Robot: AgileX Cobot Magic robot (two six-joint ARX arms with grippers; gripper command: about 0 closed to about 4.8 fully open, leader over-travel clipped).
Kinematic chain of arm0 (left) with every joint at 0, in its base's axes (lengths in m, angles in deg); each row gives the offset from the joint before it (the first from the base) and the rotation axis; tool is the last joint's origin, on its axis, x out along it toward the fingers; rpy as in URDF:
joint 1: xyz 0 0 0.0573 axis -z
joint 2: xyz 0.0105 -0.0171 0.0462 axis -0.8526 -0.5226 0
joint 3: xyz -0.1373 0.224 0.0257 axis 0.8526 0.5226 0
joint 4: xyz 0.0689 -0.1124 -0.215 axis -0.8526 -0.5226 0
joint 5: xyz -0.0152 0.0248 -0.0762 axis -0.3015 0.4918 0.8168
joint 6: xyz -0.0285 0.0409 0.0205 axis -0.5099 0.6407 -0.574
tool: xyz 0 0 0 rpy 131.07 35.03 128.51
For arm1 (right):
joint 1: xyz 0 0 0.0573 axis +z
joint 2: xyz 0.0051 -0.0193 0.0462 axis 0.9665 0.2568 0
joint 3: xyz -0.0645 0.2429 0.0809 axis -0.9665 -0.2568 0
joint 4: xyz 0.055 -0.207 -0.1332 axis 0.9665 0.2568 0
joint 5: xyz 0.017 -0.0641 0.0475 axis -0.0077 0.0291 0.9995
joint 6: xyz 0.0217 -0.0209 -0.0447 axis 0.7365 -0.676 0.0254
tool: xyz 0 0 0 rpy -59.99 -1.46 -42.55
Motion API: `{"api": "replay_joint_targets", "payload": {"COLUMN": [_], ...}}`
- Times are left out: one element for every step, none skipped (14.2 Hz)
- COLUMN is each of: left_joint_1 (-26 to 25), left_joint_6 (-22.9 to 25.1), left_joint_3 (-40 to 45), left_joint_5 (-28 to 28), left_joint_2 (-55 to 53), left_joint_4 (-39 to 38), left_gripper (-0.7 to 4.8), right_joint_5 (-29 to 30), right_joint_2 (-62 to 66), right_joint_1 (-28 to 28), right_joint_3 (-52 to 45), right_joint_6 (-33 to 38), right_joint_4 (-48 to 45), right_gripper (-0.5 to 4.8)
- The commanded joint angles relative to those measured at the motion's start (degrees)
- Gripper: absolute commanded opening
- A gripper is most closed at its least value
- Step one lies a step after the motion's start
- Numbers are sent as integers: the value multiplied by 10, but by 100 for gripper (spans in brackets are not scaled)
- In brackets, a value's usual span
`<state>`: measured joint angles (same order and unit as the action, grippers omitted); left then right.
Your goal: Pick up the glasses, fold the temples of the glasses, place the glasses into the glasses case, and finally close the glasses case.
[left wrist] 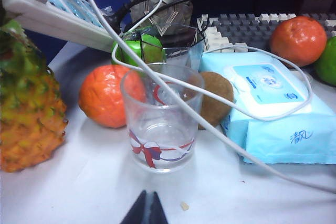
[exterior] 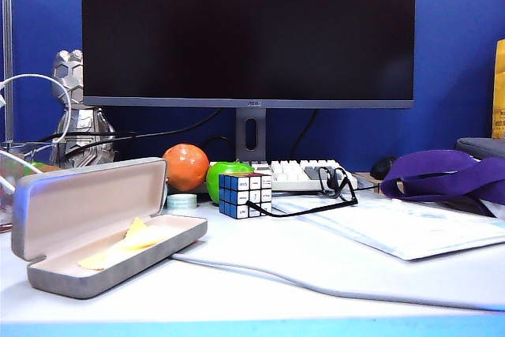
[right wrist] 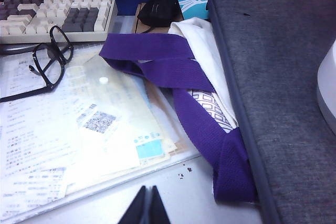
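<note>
Glasses: thin black-framed spectacles (right wrist: pixel 50 59), temples unfolded, on papers before the pale keyboard (right wrist: pixel 58 17), long axis along it.
Case: grey fabric clamshell case (exterior: pixel 95 222), open, well left of keyboard.
Right claw (right wrist: pixel 146 207): pressed together, empty, nearer the glasses.
Left claw (left wrist: pixel 145 209): looks pressed together, by a clear tumbler (left wrist: pixel 160 116).

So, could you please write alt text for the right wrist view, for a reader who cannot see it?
Black-framed glasses lie open, temples unfolded, on a clear document folder in front of a keyboard. Beside them a purple strap crosses white cloth next to a grey bag. The right hand, shut and empty, shows at the picture's edge.
</note>
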<state>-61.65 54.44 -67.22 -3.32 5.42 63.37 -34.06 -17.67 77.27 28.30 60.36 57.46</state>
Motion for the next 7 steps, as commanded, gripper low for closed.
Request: {"api": "replay_joint_targets", "payload": {"left_joint_1": [0, 0, 0, 0, 0, 0, 0], "left_joint_6": [-79, -114, -147, -156, -167, -170, -169], "left_joint_3": [-4, -13, -33, -47, -69, -79, -106], "left_joint_5": [-5, -22, -29, -32, -42, -47, -69], "left_joint_2": [1, 1, 1, 0, -3, -6, -19], "left_joint_4": [16, 15, 28, 40, 57, 65, 87], "left_gripper": [-5, -5, -5, -5, -5, -5, -5], "right_joint_5": [-1, -1, -17, -47, -83, -94, -106], "right_joint_2": [-1, -1, -1, -1, 0, 0, 13], "right_joint_1": [0, 0, 0, 0, 1, 1, 0], "right_joint_3": [21, 42, 83, 116, 157, 171, 207], "right_joint_6": [112, 123, 124, 124, 124, 124, 122], "right_joint_4": [-19, -18, -17, -11, -7, -7, -5], "right_gripper": [-1, -1, -1, -2, -2, -2, -2]}}
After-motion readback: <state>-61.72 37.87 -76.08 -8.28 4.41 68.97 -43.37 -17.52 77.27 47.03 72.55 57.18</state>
